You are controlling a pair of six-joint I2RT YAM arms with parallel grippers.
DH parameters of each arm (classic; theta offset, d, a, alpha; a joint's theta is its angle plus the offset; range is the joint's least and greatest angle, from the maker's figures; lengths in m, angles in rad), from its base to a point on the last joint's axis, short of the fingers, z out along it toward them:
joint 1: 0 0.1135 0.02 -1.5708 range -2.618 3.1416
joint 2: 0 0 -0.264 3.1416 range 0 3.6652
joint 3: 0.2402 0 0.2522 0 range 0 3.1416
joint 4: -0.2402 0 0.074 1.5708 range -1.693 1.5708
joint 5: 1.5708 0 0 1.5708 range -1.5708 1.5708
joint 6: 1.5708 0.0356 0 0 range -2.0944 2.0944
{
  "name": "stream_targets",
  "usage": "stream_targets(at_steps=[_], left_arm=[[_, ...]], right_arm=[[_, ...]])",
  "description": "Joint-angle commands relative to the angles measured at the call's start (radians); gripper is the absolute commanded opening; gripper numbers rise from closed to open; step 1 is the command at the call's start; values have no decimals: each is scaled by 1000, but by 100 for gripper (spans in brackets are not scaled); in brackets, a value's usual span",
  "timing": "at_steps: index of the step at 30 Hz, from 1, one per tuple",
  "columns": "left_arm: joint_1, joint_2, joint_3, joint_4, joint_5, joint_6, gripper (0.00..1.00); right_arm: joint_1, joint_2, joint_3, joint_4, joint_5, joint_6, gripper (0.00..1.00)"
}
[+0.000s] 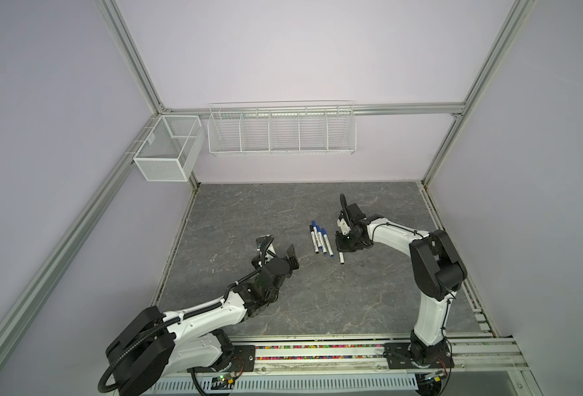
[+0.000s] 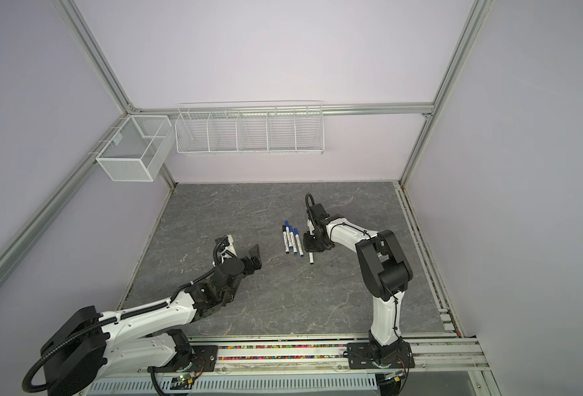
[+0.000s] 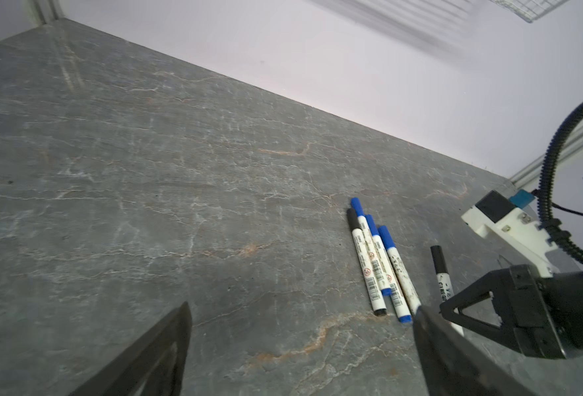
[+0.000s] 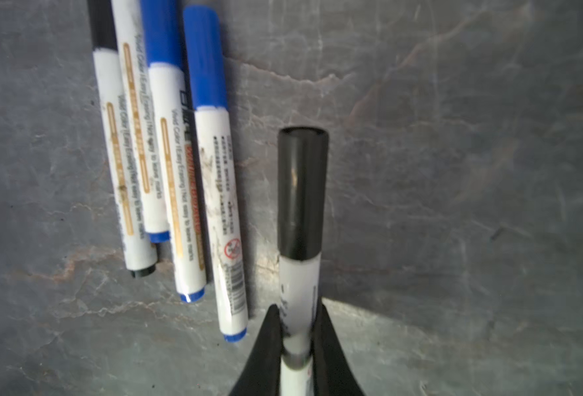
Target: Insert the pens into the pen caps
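- The fifth pen [image 4: 298,284], a white barrel with its black cap [image 4: 302,192] seated on the end, is pinched across the barrel by the right gripper [image 4: 297,310], whose fingers are closed tight on it.
- In both top views it sits low at the table [image 1: 249,212], just right of the other pens. Whether it touches the surface cannot be told.
- The four other pens [image 1: 320,240] lie side by side and touching, three with blue caps and one with black.
- The left gripper [image 1: 277,255] hovers well off to the left, fingers spread wide and holding nothing.
- Every cap looks on, so probably only setting this pen down remains.
- If it is released above the surface or at a tilt, the round barrel could roll, perhaps into its neighbours, and scatter the row.
- The cap may be only half-seated, since nothing shows how firmly it sits, and a knock on landing could loosen it.
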Motion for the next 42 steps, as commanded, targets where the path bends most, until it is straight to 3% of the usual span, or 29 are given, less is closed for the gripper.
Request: stream_targets(at_steps=[1,7,13,16,18,21,25,27,28,30,32,35,38,40,41,42], left_arm=[[5,-52,-40,-109,-96,-67,99],[17,-87,-60,-121,-105,-68,99],[31,-66,-37,-136,-125,-50,99],[61,-77,-6,-203,-166,-13,99],[109,-102,15,-251,-185,23,99],[219,-157,30,-276,-174,83,99],[382,-196,36,-242,-141,170,99],[452,-180,34,-198,-144,211,99],[472,-168,26,-160,-145,247,99],[505,-116,13,-70,-170,315,99],[548,-64,58,-101,-163,283,99],[594,41,130,-104,-127,317,99],[614,145,195,-80,-168,387,99],[632,194,204,-35,-152,438,99],[639,212,193,6,-145,457,99],[648,233,171,64,-127,476,99]], right_arm=[[3,37,23,23,-20,-16,18],[4,0,4,62,-29,5,33],[-3,-178,-105,151,46,23,41],[-22,-341,-214,223,231,35,43],[-41,-471,-317,298,426,24,45],[-57,-624,-479,457,684,-76,53],[-80,-654,-626,669,893,-218,61],[-96,-598,-637,677,994,-216,64],[-109,-586,-602,596,1020,-171,64],[-132,-565,-622,677,1014,-199,64],[-156,-534,-649,742,1010,-250,65],[-210,-491,-697,803,1013,-212,65],[-228,-476,-769,1030,946,-283,64],[-231,-464,-823,1211,869,-399,65],[-241,-450,-857,1297,817,-422,68],[-258,-414,-909,1448,760,-454,96]])
